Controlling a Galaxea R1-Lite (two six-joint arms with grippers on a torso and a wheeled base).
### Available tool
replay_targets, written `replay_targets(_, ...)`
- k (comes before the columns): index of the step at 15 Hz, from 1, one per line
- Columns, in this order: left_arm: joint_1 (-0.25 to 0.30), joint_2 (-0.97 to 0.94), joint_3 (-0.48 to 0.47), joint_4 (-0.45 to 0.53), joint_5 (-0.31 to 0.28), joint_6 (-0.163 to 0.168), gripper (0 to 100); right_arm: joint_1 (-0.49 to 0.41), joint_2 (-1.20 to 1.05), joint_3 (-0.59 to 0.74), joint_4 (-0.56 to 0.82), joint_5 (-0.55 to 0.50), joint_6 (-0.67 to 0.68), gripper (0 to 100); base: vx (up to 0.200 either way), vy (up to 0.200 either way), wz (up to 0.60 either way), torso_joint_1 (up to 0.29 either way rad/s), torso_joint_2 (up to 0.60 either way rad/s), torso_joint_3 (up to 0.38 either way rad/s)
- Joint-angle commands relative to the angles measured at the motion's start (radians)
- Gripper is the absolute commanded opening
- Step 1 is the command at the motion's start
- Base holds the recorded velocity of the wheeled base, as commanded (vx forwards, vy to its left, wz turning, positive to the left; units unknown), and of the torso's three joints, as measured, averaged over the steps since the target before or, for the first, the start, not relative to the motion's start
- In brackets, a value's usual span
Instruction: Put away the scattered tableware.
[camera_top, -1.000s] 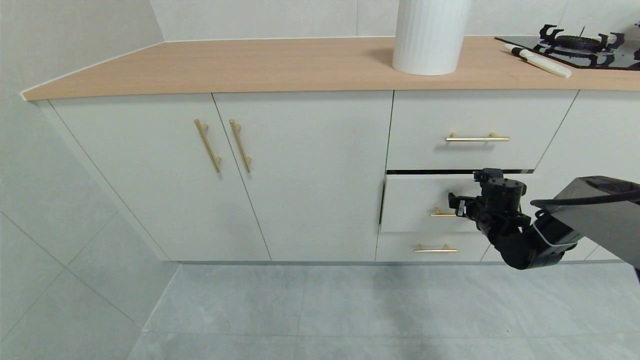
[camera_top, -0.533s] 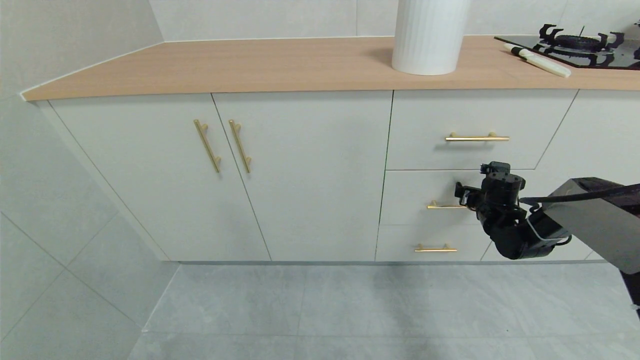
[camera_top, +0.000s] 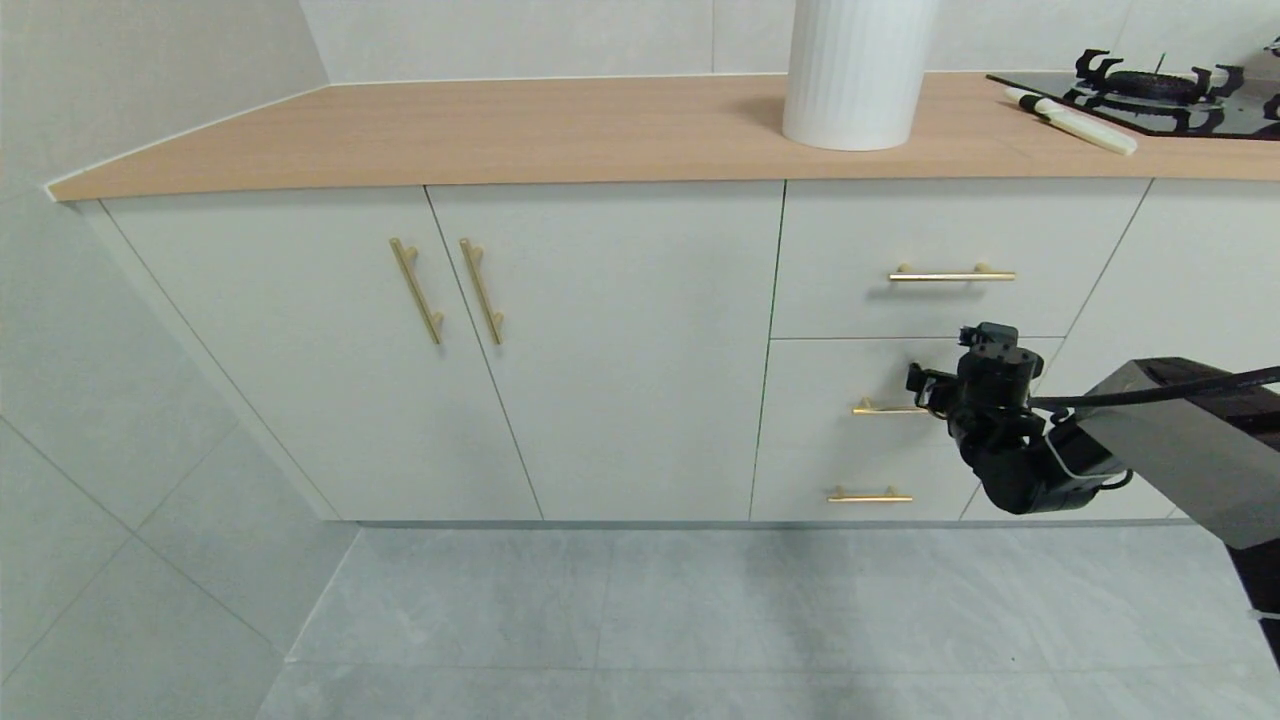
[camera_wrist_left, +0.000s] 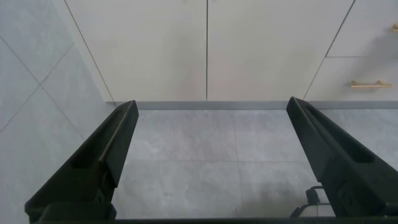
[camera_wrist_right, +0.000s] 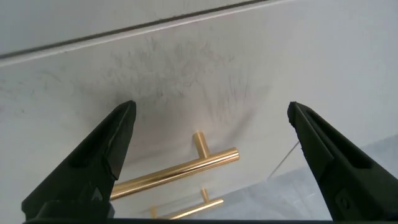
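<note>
While the wooden countertop (camera_top: 500, 130) is spanning the cabinets, the middle drawer (camera_top: 830, 380) under its right part is sitting flush. A second ago it was standing ajar with a dark gap along its top edge, so I am judging the push-in finished. A ribbed white canister (camera_top: 855, 75) is standing toward the countertop's right end. My right gripper (camera_top: 922, 392) is hovering at the drawer's brass handle (camera_top: 880, 409), fingers apart, clamping nothing. My left gripper (camera_wrist_left: 210, 106) is hanging over the floor tiles (camera_wrist_left: 205, 162), likewise spread and empty. A pale, knife-like utensil (camera_top: 1070, 120) is lying at the countertop's far right end beside the cooktop (camera_top: 1150, 115), so tableware is remaining out.
</note>
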Motion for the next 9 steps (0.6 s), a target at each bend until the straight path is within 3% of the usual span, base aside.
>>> replay_targets(1,0.0,0.0,0.0,0.001,0.0,0.0,100,-0.004,-0.012,0.0,-0.01,-0.005,0.005,100,0.0,0.0,0.0,0.0,0.0,0.0)
replay_targets(3,0.0,0.0,0.0,-0.001,0.0,0.0,100,-0.004,-0.069,0.072,-0.01,-0.002,0.021,100,0.0,0.0,0.0,0.0,0.0,0.0)
replay_targets(5,0.0,0.0,0.0,-0.001,0.0,0.0,100,0.01,-0.265,0.32,-0.012,0.018,0.022,100,0.0,0.0,0.0,0.0,0.0,0.0)
replay_targets(7,0.0,0.0,0.0,-0.001,0.0,0.0,100,0.023,-0.531,0.596,-0.01,0.109,0.018,100,0.0,0.0,0.0,0.0,0.0,0.0)
replay_targets(9,0.0,0.0,0.0,0.001,0.0,0.0,100,0.023,-0.787,0.736,-0.01,0.099,0.018,100,0.0,0.0,0.0,0.0,0.0,0.0)
